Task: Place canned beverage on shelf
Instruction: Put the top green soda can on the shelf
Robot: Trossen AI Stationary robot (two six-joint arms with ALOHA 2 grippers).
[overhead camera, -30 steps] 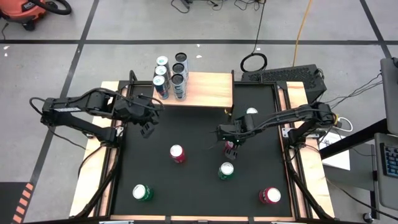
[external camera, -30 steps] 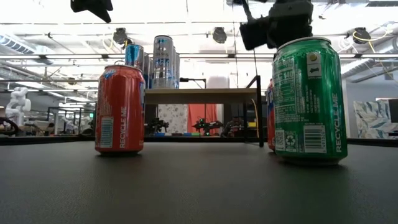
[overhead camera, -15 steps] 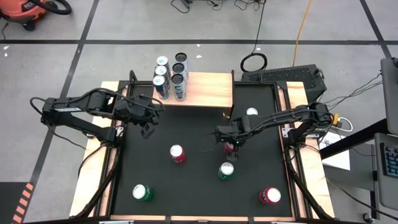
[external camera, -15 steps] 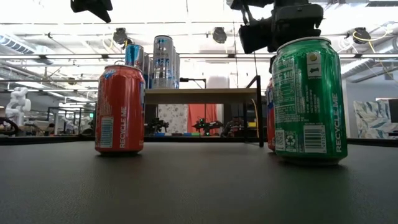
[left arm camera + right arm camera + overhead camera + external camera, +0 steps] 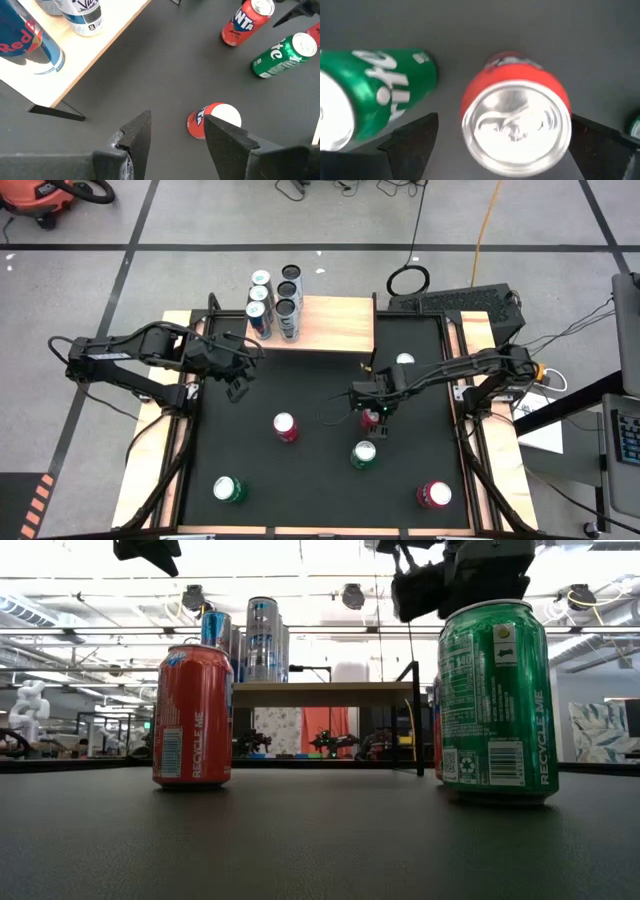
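Fingers (image 5: 136,136) of the left gripper (image 5: 237,387): partly spread, nothing between them. The arm hangs over the left rear of the worktop (image 5: 320,480), just in front of the shelf's left end. No change in position or opening over the last second; I read it as waiting.

Shelf (image 5: 335,325): at the rear edge of the worktop. A cluster of tall cans (image 5: 275,295) stands on its left end; the rest of the board is bare, so there is room for more.

Right gripper (image 5: 372,416): over mid-worktop, right of centre. It has drifted a little towards the front over the last second, and in the low view its dark bulk has slid slightly sideways. Its fingers (image 5: 415,137) are spread wide. The wrist view looks straight down on the lid of an upright red can (image 5: 516,117), which sits on the worktop between the two fingers. No contact is visible. A green can (image 5: 375,95) stands near it, just outside one finger.

Judgement: the small shift looks like final centring over the red can. The can is not yet gripped or lifted. Descent and closing remain, then the carry to the bare part of the shelf. Risk: the near finger clipping the green can on the way down.
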